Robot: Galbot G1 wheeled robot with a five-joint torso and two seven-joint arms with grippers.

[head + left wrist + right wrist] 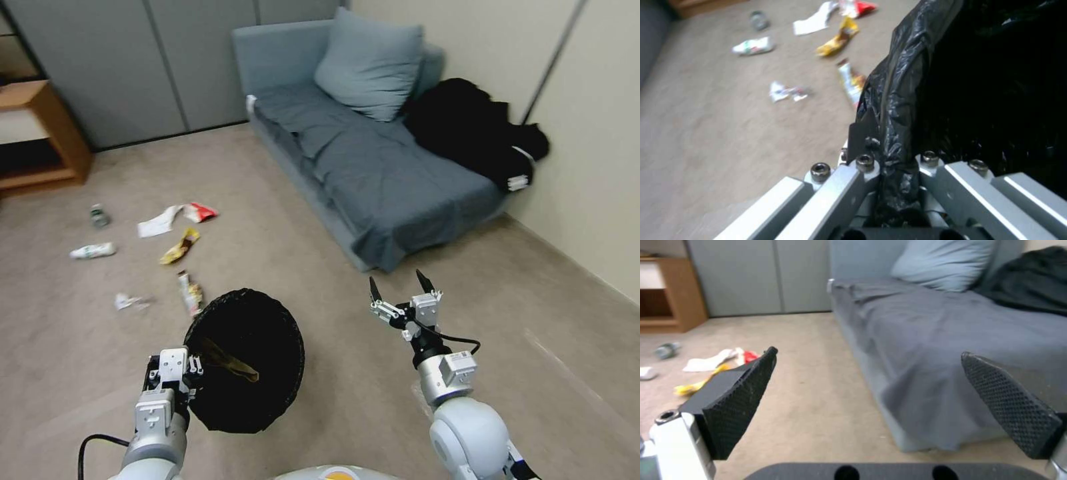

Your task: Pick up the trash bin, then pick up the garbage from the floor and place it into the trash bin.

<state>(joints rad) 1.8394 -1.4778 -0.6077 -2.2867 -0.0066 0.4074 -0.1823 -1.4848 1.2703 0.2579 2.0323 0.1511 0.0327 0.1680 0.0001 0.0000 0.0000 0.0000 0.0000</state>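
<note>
**Bin in hand, litter ahead and to the left**

Bin first: small round bin lined with a black plastic bag (245,360), held tilted above the beige carpet (413,267) with its mouth turned up toward the head camera, something tan lying inside. Clamped at the left side of the rim by the left gripper (898,173) — fingers pinched onto the bag's folded edge. Right gripper (399,288) raised in front of the torso, spread wide, holding nothing, pointed toward the grey sofa (373,167).

Garbage scattered on the floor beyond the bin, all to the robot's left: striped snack wrapper (191,292) just past the rim, long axis running away from the robot; crumpled white scrap (130,302) further left; yellow wrapper (180,247), white paper with a red wrapper (177,217), white plastic bottle (93,251) and small can-like piece (99,215) further off.

Judged from this: free right gripper well apart from every piece, with the bin between — probably a reach across or a turn of the base needed, nearest candidate the striped wrapper.
</note>
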